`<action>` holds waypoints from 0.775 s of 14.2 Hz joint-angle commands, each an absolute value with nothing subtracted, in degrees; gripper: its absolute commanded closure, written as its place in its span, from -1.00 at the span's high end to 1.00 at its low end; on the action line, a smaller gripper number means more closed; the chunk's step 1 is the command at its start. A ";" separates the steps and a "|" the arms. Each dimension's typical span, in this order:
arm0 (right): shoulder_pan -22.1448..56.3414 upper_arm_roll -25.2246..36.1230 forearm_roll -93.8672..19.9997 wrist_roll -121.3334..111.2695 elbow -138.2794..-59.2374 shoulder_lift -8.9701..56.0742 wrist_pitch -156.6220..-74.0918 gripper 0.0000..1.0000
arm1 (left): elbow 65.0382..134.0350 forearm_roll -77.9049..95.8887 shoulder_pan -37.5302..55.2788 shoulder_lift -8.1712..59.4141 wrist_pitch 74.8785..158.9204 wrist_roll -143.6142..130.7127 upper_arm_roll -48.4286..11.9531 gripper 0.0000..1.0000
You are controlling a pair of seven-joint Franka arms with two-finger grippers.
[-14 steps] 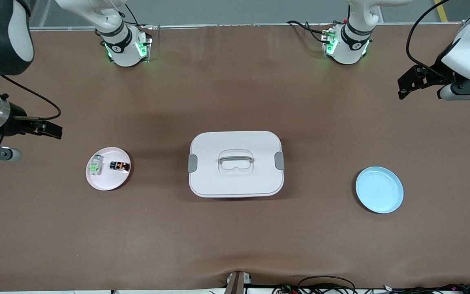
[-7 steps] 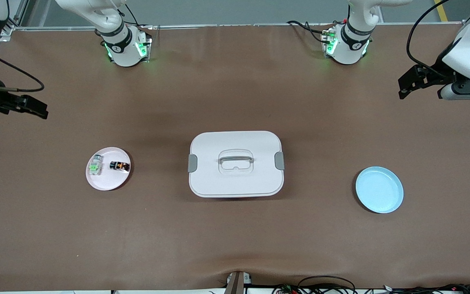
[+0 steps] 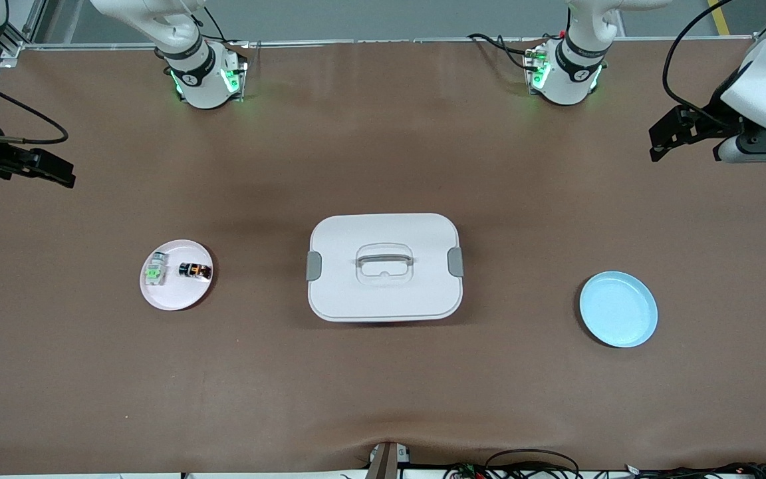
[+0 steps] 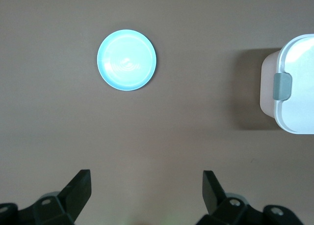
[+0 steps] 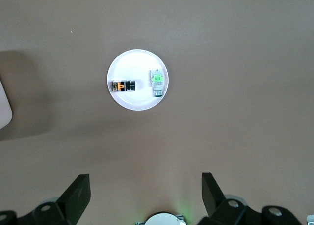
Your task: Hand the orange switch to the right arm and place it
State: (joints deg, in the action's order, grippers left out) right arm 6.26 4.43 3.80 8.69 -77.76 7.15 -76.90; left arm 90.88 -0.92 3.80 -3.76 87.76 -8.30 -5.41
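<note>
The orange switch [image 3: 195,270], a tiny black block with an orange-red top, lies on the pale pink plate [image 3: 177,296] toward the right arm's end of the table. It also shows in the right wrist view [image 5: 123,86] on that plate [image 5: 138,101]. My right gripper [image 3: 57,174] is open and empty, high over the table's edge at that end; its fingers [image 5: 78,190] frame bare table. My left gripper [image 3: 663,140] is open and empty, high over the left arm's end; its fingers [image 4: 81,183] show over bare table.
A clear-and-silver piece with a green top [image 3: 153,270] lies beside the switch on the pink plate. A white lidded box [image 3: 384,266] with grey latches sits mid-table. A light blue plate [image 3: 618,309] lies toward the left arm's end, also in the left wrist view [image 4: 127,59].
My right gripper has risen and drawn away from the pink plate toward the table's edge. The left arm has barely moved. The switch lies still on the plate.
</note>
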 commanded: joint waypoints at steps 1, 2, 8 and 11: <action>2.74 4.31 -0.24 7.65 -77.43 5.10 -75.94 1.00 | 90.70 -0.88 3.69 -4.48 87.28 -8.53 -5.36 1.00; 1.25 4.31 -2.18 7.04 -77.87 4.75 -75.85 1.00 | 90.70 -0.88 3.69 -4.48 87.19 -8.53 -5.36 1.00; -0.53 4.39 -3.96 3.87 -83.65 0.81 -78.82 1.00 | 90.70 -0.88 3.69 -4.48 87.19 -8.53 -5.36 1.00; 0.35 4.22 -3.52 3.78 -94.36 -6.57 -87.60 1.00 | 90.70 -0.88 3.69 -4.40 87.28 -8.53 -5.36 1.00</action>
